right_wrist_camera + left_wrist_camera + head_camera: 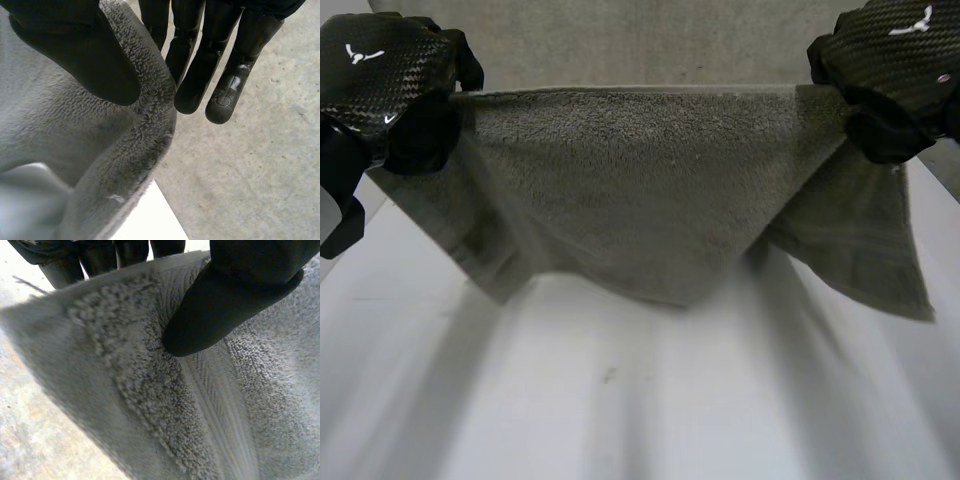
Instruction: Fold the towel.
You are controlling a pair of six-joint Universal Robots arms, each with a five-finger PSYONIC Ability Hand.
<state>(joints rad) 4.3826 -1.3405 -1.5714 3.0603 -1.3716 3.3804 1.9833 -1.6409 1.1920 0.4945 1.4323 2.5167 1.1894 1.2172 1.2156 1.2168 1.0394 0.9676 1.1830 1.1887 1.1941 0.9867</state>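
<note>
A grey towel (640, 200) hangs stretched between the robot's two hands above the far part of the white table (620, 410), its lower folds sagging toward the tabletop. The left hand (380, 80) holds one top corner in a pinch, and the right hand (895, 70) pinches the other. A clean fold likely calls for both hands travelling level, with the top edge taut as the cloth is laid down square.
</note>
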